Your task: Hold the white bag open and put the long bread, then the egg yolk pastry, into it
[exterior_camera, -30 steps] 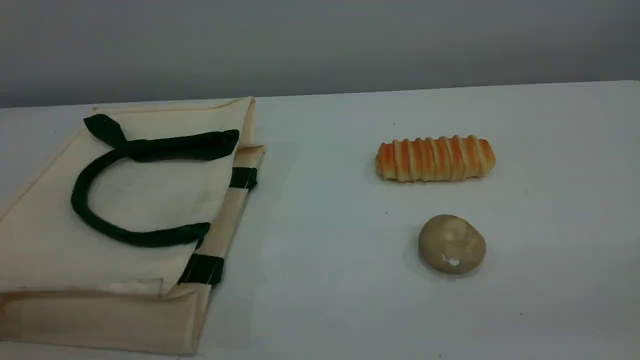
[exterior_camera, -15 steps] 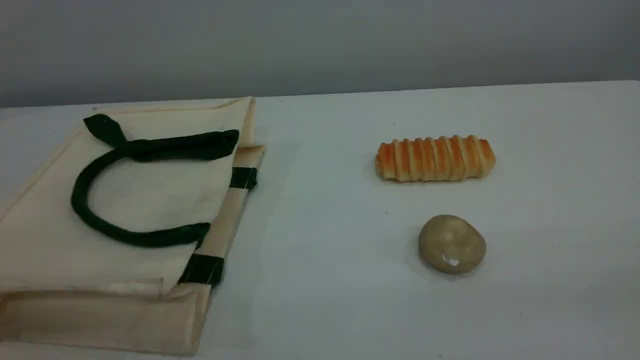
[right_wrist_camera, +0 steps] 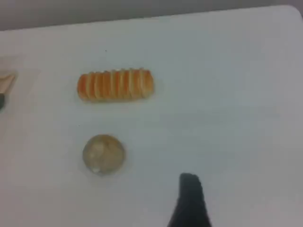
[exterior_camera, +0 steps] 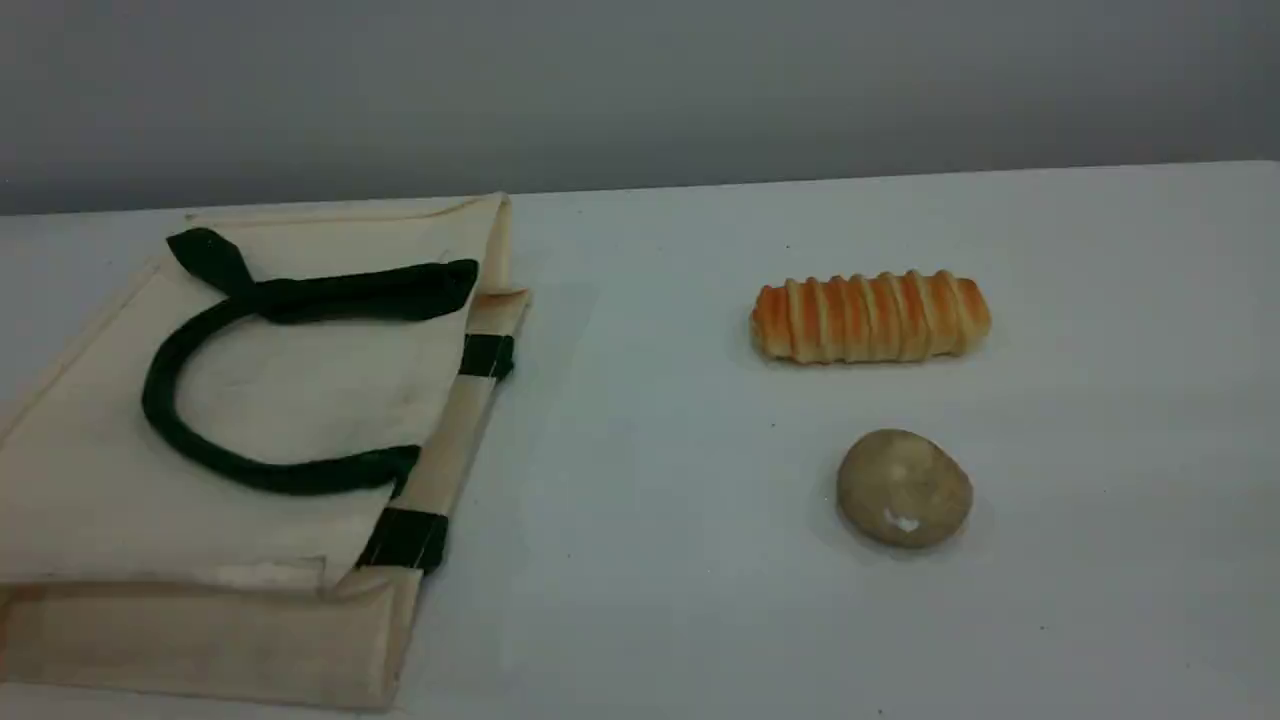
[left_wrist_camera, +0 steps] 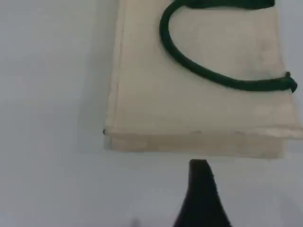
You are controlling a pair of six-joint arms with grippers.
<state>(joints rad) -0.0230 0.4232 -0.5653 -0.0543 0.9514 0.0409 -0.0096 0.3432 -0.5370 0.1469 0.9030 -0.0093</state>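
The white bag (exterior_camera: 90, 480) lies flat and folded on the left of the table, its dark green handle (exterior_camera: 158, 405) looped on top. The long bread (exterior_camera: 870, 316) lies crosswise at the right, and the egg yolk pastry (exterior_camera: 904, 488) sits just in front of it. Neither arm shows in the scene view. In the left wrist view one dark fingertip (left_wrist_camera: 200, 182) hovers off the near edge of the bag (left_wrist_camera: 189, 109), touching nothing. The right wrist view shows one fingertip (right_wrist_camera: 190, 194) above bare table, to the right of the pastry (right_wrist_camera: 103, 154) and bread (right_wrist_camera: 115, 85). Both grippers hold nothing.
The table's far edge (exterior_camera: 900, 175) meets a grey wall. A strip of white tabletop (exterior_camera: 640, 420) separates the bag from the two baked goods. A corner of the bag (right_wrist_camera: 4, 80) shows at the left edge of the right wrist view.
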